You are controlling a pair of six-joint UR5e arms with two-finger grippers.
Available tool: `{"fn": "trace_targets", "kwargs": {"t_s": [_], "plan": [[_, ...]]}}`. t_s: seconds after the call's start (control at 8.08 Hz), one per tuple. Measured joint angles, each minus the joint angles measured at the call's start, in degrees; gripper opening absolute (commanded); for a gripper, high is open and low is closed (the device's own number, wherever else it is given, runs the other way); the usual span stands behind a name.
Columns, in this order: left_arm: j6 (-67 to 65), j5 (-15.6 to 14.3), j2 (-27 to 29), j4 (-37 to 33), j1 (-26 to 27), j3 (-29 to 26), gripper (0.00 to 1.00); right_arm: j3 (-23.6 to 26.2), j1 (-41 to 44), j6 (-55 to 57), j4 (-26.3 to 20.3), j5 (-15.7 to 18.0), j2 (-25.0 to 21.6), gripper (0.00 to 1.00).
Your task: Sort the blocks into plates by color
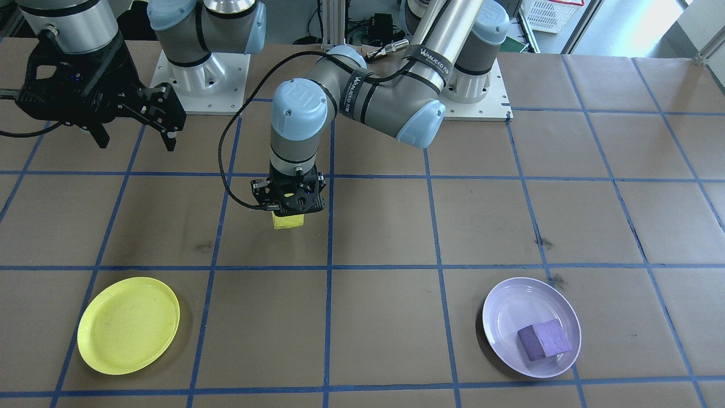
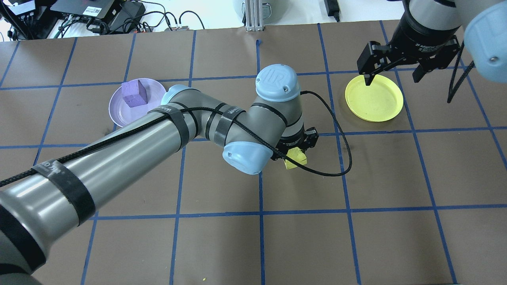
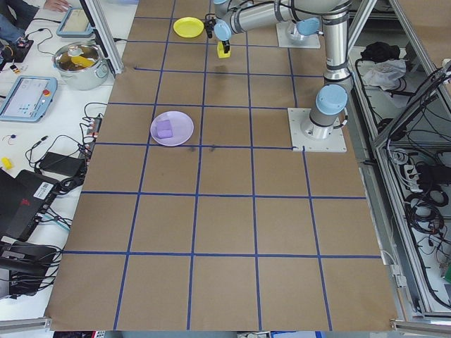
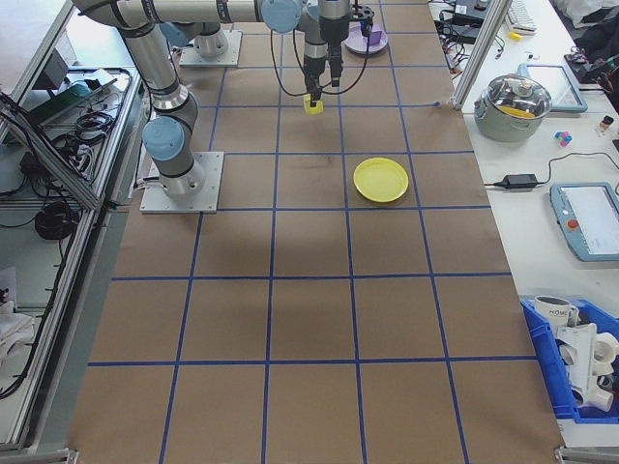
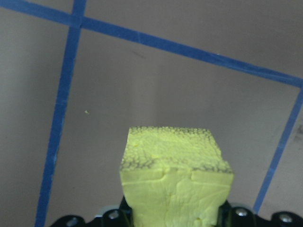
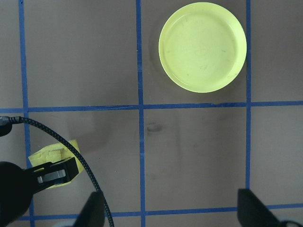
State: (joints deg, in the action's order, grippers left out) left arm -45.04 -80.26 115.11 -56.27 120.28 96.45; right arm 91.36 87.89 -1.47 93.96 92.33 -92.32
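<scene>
Item: yellow block point(image 1: 288, 220), rough foam cube; your left gripper point(image 1: 289, 211) was clamped on it, mid-table. Yellow plate point(image 1: 129, 325), smooth, shallow, round, lay well to the robot's right, nearer your right gripper point(image 1: 133, 133), which was spread wide, empty. Purple block point(image 1: 544, 339) sat in the lavender plate point(image 1: 501, 309).

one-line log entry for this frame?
left gripper: shut on yellow block | right gripper: open, idle | purple block: in lavender plate | yellow plate: empty
</scene>
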Motion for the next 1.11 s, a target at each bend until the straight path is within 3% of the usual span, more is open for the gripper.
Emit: {"fn": "trace_targets", "kwargs": {"t_s": [0.25, 0.87, 0.99, 1.11], "plan": [[-0.08, -0.13, 1.39, 0.1, 0.69, -2.9, 0.0, 0.18, 0.0, -0.03, -0.01, -0.04, 0.01, 1.0], [3.59, -6.09, 3.85, 2.5, 0.96, -2.65, 0.04, 0.43, -0.07, -0.12, -1.63, 0.24, -2.1, 1.0], [3.67, -6.79, 4.27, 3.06, 0.98, -2.36, 0.12, 0.42, -0.06, -0.3, -2.92, -0.2, -2.56, 1.0], [3.7, -7.14, 4.53, 3.32, 0.97, -1.91, 0.62, 0.42, -0.03, -0.31, -3.77, -1.2, -2.54, 1.0]]}}
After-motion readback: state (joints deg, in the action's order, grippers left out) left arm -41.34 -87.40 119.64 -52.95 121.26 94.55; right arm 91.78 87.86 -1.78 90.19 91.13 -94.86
